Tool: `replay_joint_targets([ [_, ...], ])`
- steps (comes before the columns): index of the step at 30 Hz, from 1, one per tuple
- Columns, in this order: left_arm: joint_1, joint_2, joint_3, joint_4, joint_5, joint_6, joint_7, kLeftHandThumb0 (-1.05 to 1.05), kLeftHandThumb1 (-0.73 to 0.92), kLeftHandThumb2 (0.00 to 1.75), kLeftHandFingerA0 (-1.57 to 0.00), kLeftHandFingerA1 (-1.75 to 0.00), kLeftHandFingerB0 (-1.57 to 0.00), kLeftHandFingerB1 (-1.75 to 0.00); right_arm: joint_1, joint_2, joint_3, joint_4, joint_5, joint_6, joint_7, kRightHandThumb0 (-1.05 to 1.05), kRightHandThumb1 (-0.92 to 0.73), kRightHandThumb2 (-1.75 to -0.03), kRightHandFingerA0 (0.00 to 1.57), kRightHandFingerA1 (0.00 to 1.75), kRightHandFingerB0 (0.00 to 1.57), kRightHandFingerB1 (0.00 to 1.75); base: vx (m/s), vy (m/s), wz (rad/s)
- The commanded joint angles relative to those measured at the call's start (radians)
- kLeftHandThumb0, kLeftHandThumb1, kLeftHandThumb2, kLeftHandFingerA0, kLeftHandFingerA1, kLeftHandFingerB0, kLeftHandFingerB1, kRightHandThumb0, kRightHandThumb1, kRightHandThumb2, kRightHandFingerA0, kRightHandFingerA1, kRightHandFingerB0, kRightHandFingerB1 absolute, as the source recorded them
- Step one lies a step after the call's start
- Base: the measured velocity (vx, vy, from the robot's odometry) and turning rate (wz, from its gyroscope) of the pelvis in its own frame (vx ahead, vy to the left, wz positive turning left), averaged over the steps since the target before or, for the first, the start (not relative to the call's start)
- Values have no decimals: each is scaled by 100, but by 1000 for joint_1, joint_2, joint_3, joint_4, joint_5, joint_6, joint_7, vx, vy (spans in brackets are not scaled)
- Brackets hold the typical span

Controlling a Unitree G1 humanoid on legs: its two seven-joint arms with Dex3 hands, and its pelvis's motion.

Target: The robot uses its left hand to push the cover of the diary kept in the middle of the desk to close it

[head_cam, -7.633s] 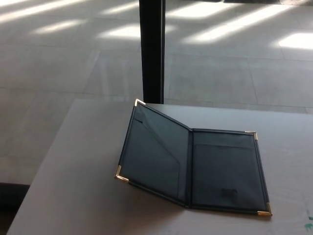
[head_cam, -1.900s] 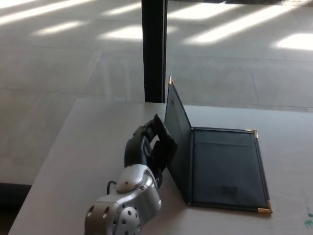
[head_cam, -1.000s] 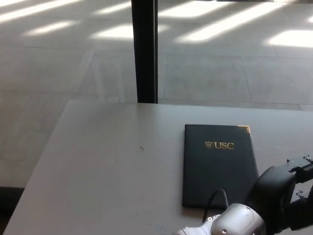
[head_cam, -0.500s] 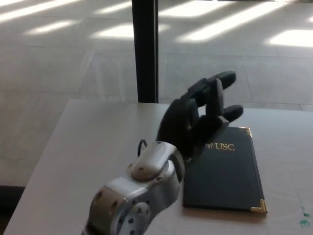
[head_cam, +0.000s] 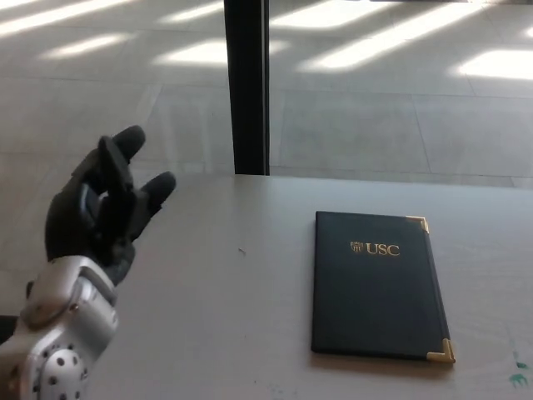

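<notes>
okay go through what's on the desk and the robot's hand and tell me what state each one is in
diary: closed, lying flat on the desk, gold USC lettering facing up
left hand: open, fingers spread, holding nothing, raised off to the diary's left
right hand: not in view

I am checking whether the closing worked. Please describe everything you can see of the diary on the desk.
The diary is closed and lies flat on the pale desk, right of the middle. Its dark cover looks like smooth leather or imitation leather, with "USC" and a small crest stamped in gold near the top. Gold metal corners show at the upper right and lower right. Nothing touches it except the desk; the left hand is raised well to its left.
</notes>
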Motion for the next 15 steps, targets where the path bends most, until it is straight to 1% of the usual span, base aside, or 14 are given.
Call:
replay_joint_targets([
  [1, 261, 90, 392, 122, -3, -255, 25, -103, 92, 85, -37, -45, -30, -45, 14, -10, -13, -5, 29, -13, -2, -71, -92, -70, 39, 72, 41, 51, 0, 0, 0],
  [2, 275, 89, 408, 129, -10, -249, 22, -105, 92, 81, -36, -44, -30, -44, 21, -5, -20, -5, 32, -14, -6, -71, -92, -69, 39, 71, 43, 50, 0, 0, 0],
  [3, 281, 96, 437, 163, -10, -245, 42, -105, 92, 81, -43, -47, -40, -47, 28, -5, -20, -4, 32, -21, 3, -71, -92, -71, 36, 69, 39, 48, 0, 0, 0],
  [4, 281, 108, 472, 210, -5, -242, 74, -105, 92, 81, -43, -47, -40, -47, 36, -9, -15, -1, 28, -32, 19, -71, -92, -71, 36, 69, 39, 48, 0, 0, 0],
  [5, 280, 108, 474, 210, -3, -241, 71, -105, 92, 81, -43, -47, -40, -47, 40, -7, -15, -1, 29, -34, 20, -71, -92, -71, 36, 69, 39, 48, 0, 0, 0],
  [6, 280, 127, 477, 227, 18, -239, 79, -100, 78, 122, -40, -54, -37, -54, 43, -1, -13, 0, 27, -37, 17, -72, -92, -70, 37, 70, 40, 49, 0, 0, 0],
  [7, 276, 129, 478, 232, 23, -239, 77, -100, 78, 122, -40, -54, -37, -54, 46, 2, -14, 0, 28, -39, 17, -72, -92, -70, 37, 70, 40, 49, 0, 0, 0],
  [8, 250, 126, 523, 273, 8, -254, 130, -105, 92, 78, -49, -51, -44, -48, 44, 0, -17, 6, 33, -35, 20, -74, -92, -70, 38, 70, 40, 47, 0, 0, 0],
  [9, 222, 122, 564, 305, -15, -248, 174, -105, 92, 77, -48, -54, -43, -50, 50, 0, -19, 3, 32, -37, 17, -74, -92, -69, 40, 70, 44, 49, 0, 0, 0],
  [10, 201, 121, 590, 328, -36, -237, 188, -105, 92, 79, -42, -57, -36, -51, 58, 0, -18, -1, 31, -40, 20, -74, -92, -69, 39, 70, 42, 50, 0, 0, 0],
  [11, 195, 121, 609, 343, -58, -214, 185, -105, 92, 88, -35, -65, -28, -55, 60, 0, -21, -5, 40, -33, 24, -74, -92, -68, 38, 69, 42, 50, 0, 0, 0],
  [14, 184, 119, 628, 354, -55, -204, 176, -105, 92, 88, -35, -65, -28, -55, 62, -1, -21, -6, 46, -31, 24, -74, -92, -68, 38, 69, 42, 50, 0, 0, 0],
  [15, 175, 127, 640, 391, -53, -209, 176, -105, 92, 86, -38, -69, -25, -56, 59, -2, -18, -6, 50, -31, 30, -75, -92, -69, 37, 69, 40, 50, 0, 0, 0],
])
